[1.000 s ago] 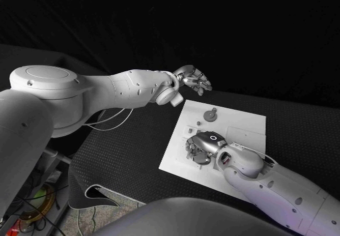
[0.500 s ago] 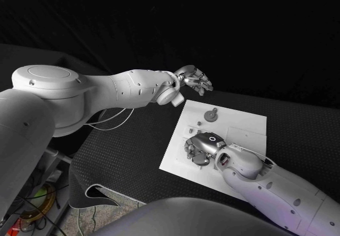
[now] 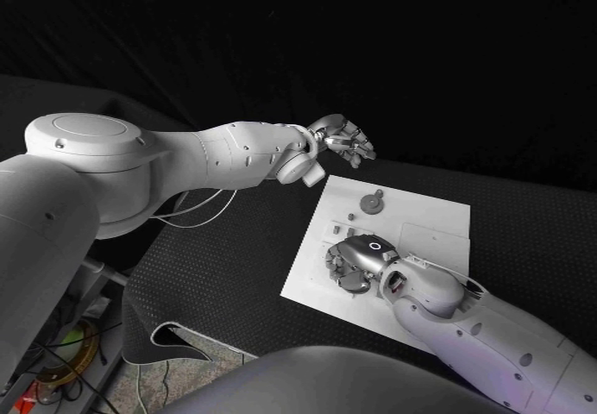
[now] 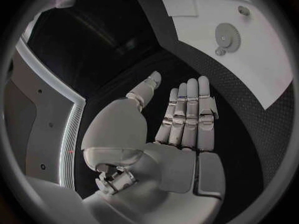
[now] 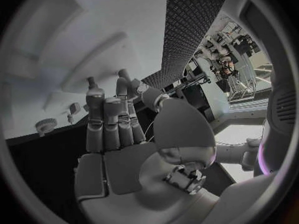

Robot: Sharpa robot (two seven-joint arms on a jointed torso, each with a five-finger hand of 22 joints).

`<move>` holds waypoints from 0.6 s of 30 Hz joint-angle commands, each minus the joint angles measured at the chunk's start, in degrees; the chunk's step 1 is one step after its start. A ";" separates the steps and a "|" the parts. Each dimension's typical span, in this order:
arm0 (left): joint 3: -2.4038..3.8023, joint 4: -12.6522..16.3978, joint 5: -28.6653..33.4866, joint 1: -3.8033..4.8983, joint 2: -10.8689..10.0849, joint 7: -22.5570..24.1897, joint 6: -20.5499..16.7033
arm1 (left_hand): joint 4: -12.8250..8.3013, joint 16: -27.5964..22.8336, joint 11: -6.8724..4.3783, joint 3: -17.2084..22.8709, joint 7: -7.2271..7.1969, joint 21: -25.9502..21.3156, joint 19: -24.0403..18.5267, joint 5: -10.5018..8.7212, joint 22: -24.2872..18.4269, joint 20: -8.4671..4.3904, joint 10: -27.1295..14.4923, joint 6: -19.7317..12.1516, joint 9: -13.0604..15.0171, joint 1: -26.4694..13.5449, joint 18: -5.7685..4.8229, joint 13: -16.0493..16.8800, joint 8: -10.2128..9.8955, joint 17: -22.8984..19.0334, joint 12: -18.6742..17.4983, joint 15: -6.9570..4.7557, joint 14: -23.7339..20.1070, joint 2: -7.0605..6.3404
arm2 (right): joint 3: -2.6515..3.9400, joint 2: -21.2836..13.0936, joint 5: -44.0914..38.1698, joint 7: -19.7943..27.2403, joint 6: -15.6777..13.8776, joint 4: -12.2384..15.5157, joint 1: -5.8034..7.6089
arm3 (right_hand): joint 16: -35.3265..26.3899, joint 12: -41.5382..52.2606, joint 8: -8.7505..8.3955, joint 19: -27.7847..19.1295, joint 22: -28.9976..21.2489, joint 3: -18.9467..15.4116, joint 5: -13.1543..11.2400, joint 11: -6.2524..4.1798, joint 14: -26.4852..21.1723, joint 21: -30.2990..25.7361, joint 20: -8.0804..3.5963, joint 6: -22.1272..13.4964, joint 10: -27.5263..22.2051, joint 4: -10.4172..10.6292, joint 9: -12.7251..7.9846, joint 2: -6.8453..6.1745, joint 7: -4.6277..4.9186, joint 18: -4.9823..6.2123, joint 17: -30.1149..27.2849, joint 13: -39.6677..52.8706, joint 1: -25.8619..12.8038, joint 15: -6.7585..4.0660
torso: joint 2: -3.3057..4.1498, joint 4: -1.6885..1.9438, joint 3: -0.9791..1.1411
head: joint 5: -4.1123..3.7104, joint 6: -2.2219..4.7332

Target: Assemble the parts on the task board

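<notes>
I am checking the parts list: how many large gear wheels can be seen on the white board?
1: the gear lies on the task board's far part, beyond the right hand; that hand may hide others.

Dim scene, dark bkgd; task board (image 3: pixel 423 216) lit bright; wrist views fisheye-bent w/ dark vignette; edges soft.

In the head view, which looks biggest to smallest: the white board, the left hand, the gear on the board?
1. task board, clearly largest.
2. left hand.
3. gear, smallest.
The left hand may sit nearer the camera, so its real size against the gear is unsure.
</notes>
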 commanded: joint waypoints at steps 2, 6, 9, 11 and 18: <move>0.04 0.02 0.19 0.07 0.07 0.38 0.47 | 0.10 -0.21 0.20 0.05 -0.03 -0.23 0.34 -0.17 -0.07 0.06 -0.33 -0.56 -0.06 -0.16 0.92 -0.05 0.39 0.07 0.22 0.09 0.41 0.45 | -0.08 -0.40 -0.71 -0.06 0.78 0.34 -0.21 | -0.20 -0.14 0.38 0.00 0.82 0.25 0.40 0.04 0.08 -0.02 -0.28 0.72 0.25 -0.15 0.85 0.46 0.47 4.89 -0.02 -0.02 -0.14 -0.41 | -0.03 -0.03 0.06 | 0.00 0.01; 0.04 0.00 0.19 0.07 0.07 0.37 0.47 | 0.10 -0.22 0.20 0.05 -0.03 -0.23 0.34 -0.17 -0.08 0.06 -0.33 -0.56 -0.07 -0.17 0.92 -0.06 0.39 0.09 0.22 0.09 0.42 0.45 | -0.08 -0.48 -0.71 -0.09 0.81 0.48 -0.21 | -0.20 -0.14 0.38 0.01 0.82 0.25 0.40 0.04 0.08 -0.02 -0.28 0.73 0.26 -0.18 0.86 0.47 0.47 4.89 -0.02 -0.02 -0.16 -0.41 | -0.02 -0.04 0.04 | 0.01 0.01; 0.04 0.05 0.19 0.07 0.06 0.37 0.45 | 0.10 -0.23 0.20 0.06 -0.03 -0.23 0.34 -0.17 -0.08 0.06 -0.33 -0.56 -0.07 -0.17 0.92 -0.06 0.39 0.10 0.22 0.09 0.42 0.45 | -0.08 -0.48 -0.67 -0.06 1.05 0.39 -0.22 | -0.20 -0.14 0.38 0.01 0.82 0.25 0.40 0.04 0.08 -0.02 -0.28 0.73 0.26 -0.20 0.86 0.47 0.47 4.89 -0.01 -0.01 -0.17 -0.41 | -0.01 -0.04 0.06 | -0.05 0.01; 0.04 0.07 0.19 0.07 0.04 0.37 0.45 | 0.09 -0.24 0.20 0.06 -0.03 -0.23 0.34 -0.17 -0.09 0.05 -0.34 -0.56 -0.07 -0.17 0.92 -0.07 0.39 0.11 0.22 0.09 0.42 0.45 | -0.08 -0.45 -0.62 -0.07 1.17 0.18 -0.22 | -0.20 -0.15 0.38 0.01 0.82 0.25 0.40 0.04 0.08 -0.02 -0.28 0.73 0.26 -0.22 0.87 0.48 0.47 4.89 -0.01 -0.01 -0.18 -0.41 | -0.01 -0.04 0.03 | -0.08 0.01; 0.04 0.04 0.19 0.07 0.06 0.34 0.45 | 0.10 -0.27 0.20 0.07 -0.02 -0.23 0.34 -0.17 -0.10 0.06 -0.34 -0.57 -0.08 -0.19 0.92 -0.08 0.39 0.14 0.22 0.09 0.43 0.45 | -0.09 -0.18 -0.61 -0.13 1.43 -0.68 -0.23 | -0.21 -0.16 0.37 0.01 0.82 0.24 0.40 0.04 0.07 -0.02 -0.28 0.72 0.26 -0.27 0.88 0.49 0.48 4.89 -0.01 -0.01 -0.23 -0.41 | -0.01 -0.04 0.06 | -0.19 0.01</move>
